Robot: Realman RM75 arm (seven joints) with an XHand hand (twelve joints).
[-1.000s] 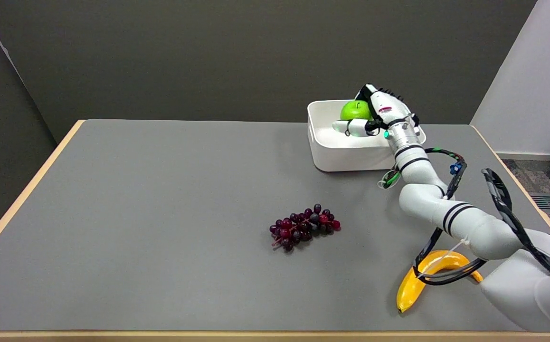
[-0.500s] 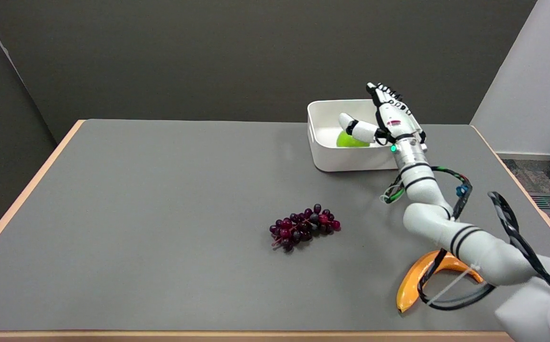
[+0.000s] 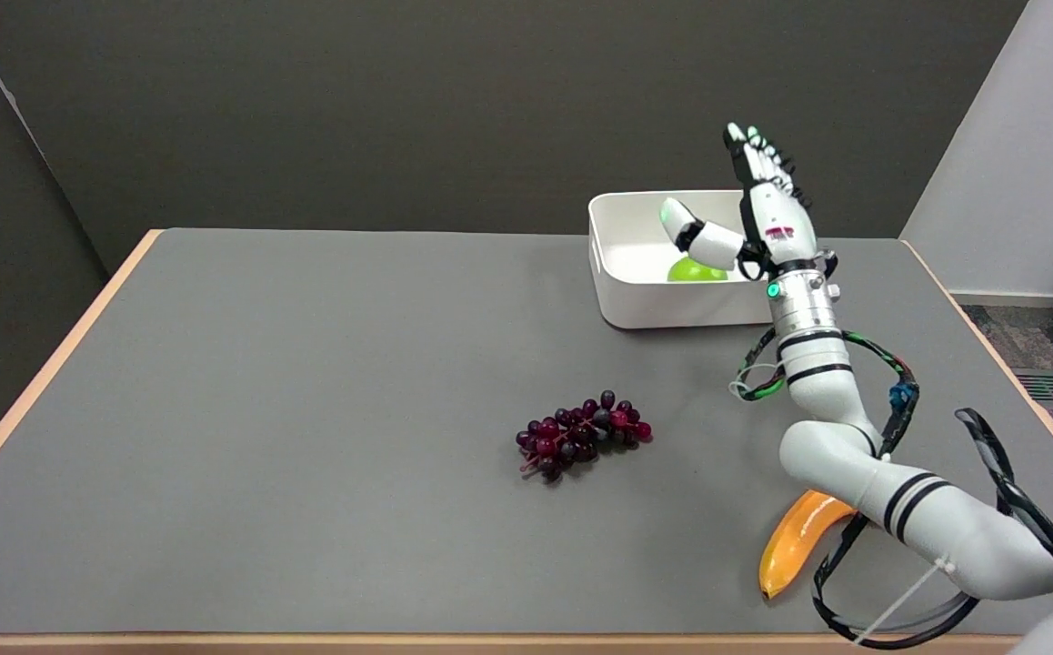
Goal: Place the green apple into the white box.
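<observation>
The round green apple [image 3: 696,270] lies inside the white rectangular plastic box [image 3: 636,300], low against its near wall, so that only its upper part shows above the rim. The box stands on the far right part of the grey table [image 3: 308,409]. Above the box's right end, the robot's black-and-white right hand [image 3: 760,211] is raised in the air with its fingers [image 3: 757,156] stretched upward and its thumb splayed out to the left over the box; it holds nothing and does not touch the apple. A bunch of dark red-purple grapes [image 3: 581,435] rests near the middle of the table, well apart from the box. A yellow-orange banana [image 3: 792,544] lies by the near edge, partly hidden behind the white arm and its black cables.
</observation>
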